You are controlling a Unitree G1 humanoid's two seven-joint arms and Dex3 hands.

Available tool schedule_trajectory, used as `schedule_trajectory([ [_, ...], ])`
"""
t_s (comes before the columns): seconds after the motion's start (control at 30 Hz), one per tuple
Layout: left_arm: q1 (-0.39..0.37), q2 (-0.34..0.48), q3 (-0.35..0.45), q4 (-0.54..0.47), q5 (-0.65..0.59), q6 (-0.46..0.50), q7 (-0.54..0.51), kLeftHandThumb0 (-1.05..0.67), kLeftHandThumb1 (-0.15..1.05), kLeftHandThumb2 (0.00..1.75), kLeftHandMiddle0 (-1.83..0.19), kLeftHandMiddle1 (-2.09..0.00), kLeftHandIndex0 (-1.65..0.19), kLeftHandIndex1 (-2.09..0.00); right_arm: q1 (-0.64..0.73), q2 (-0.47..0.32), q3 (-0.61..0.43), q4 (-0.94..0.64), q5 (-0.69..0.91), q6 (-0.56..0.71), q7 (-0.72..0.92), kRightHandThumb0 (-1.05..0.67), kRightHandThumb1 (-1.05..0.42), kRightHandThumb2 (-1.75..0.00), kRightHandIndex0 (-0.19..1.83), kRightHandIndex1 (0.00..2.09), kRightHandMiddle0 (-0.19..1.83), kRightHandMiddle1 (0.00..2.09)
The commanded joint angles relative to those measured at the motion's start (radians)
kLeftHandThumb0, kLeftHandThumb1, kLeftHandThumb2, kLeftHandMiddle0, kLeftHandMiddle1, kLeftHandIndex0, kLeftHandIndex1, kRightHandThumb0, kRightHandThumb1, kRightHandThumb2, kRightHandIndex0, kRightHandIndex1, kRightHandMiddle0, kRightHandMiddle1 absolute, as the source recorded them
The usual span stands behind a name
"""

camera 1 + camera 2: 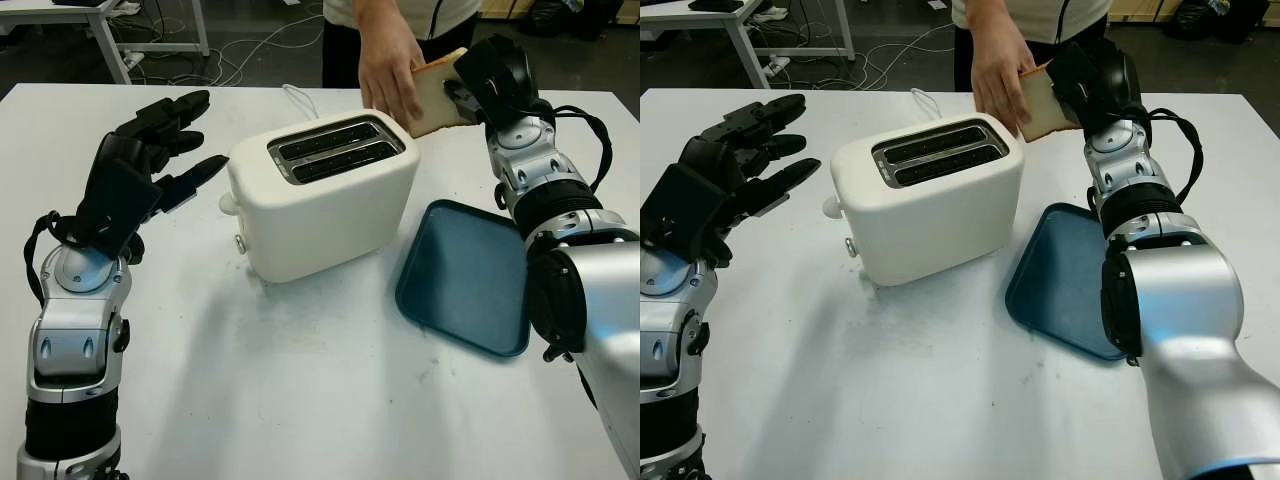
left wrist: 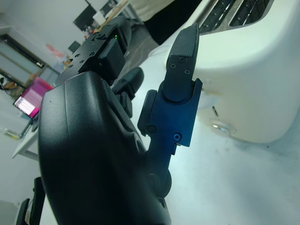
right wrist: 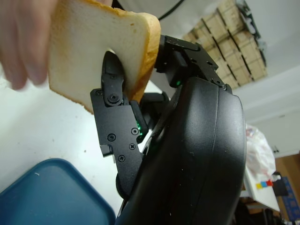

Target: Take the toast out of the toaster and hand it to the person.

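One toast [image 1: 437, 92] slice gripped in right hand [image 1: 478, 85], person's hand [image 1: 388, 70] touching it

The right hand [image 1: 487, 82] is raised beyond the toaster [image 1: 320, 195], off its far right corner, with the forearm stretched forward from the near right side. Its fingers [image 3: 114, 79] are clamped on a slice of toast [image 3: 93, 51]. A person's hand [image 1: 388, 70] grips the same slice from the opposite edge. The left hand [image 1: 145, 155] is open, held up to the left of the toaster, fingers pointing toward it, clear of its side.
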Motion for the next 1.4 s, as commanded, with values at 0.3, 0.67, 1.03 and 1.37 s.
schedule_trajectory([
  [0.3,0.012,0.004,0.005,-0.009,-0.013,-0.003,0.001,-0.43,0.92,0.02,-0.12,-0.84,-0.49,-0.02,0.009,0.0,0.005,0.006,0.002,0.007,0.001,-0.15,-0.92,-0.31,0.55,1.75,0.44,1.61],
  [0.67,0.014,0.005,0.004,-0.004,-0.009,-0.014,0.005,-0.44,0.92,0.02,-0.13,-0.85,-0.49,-0.02,0.009,0.0,0.018,0.005,0.0,0.011,0.009,-0.13,-0.92,-0.29,0.58,1.74,0.44,1.6],
  [1.03,0.023,-0.002,0.008,-0.01,-0.017,-0.001,0.008,-0.44,0.92,0.01,-0.12,-0.85,-0.48,-0.02,0.054,-0.031,0.09,-0.036,-0.034,-0.047,0.15,-0.61,-0.92,-0.37,0.48,0.2,0.44,0.09],
  [1.37,0.058,-0.036,0.041,-0.04,-0.048,0.041,0.03,-0.44,0.92,0.04,-0.11,-0.83,-0.48,-0.02,0.397,-0.055,0.029,-0.538,0.063,-0.153,0.217,-0.58,-0.92,-0.46,0.21,0.0,0.19,0.0],
])
